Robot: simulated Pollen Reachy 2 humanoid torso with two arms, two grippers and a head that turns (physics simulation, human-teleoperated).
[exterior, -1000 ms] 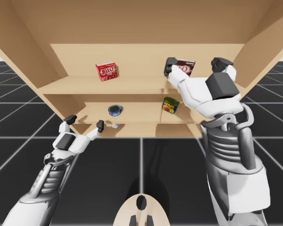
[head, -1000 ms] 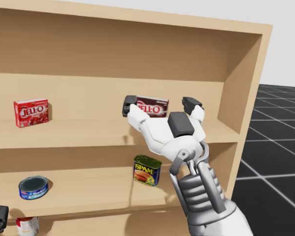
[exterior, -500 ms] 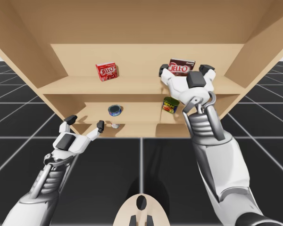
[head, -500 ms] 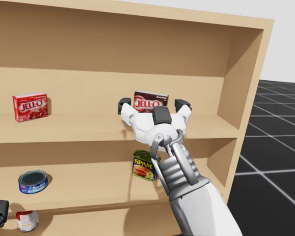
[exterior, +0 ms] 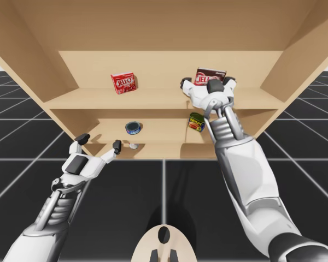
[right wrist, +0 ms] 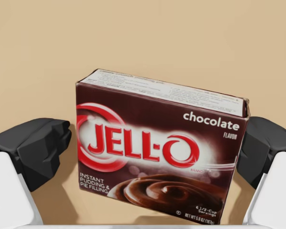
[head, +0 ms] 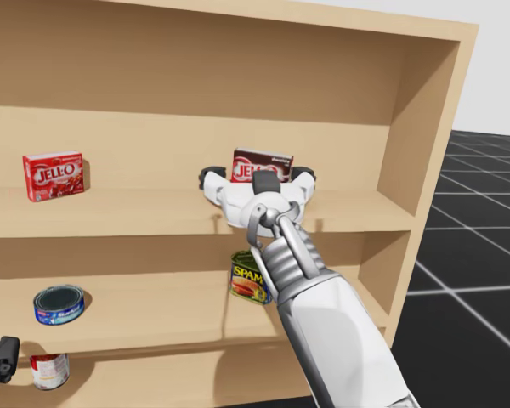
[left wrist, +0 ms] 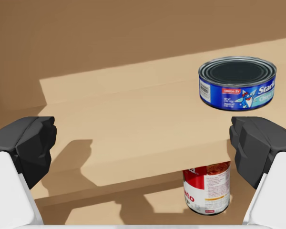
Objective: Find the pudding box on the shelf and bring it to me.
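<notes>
The brown pudding box (right wrist: 159, 152) is standing upright on the upper board of the shelf (exterior: 153, 99), toward its right side. My right end effector (right wrist: 150, 157) is straddling the box, with one spread finger on each side, released rather than clamped on it. My left end effector (left wrist: 143, 148) is hanging released before the lower boards, facing a flat blue can (left wrist: 237, 83), with a red can (left wrist: 207, 187) sitting one board below.

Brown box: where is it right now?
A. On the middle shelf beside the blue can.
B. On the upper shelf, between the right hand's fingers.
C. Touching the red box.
B: the brown box stands on the upper shelf, with the open right hand reaching to both sides of it.
</notes>
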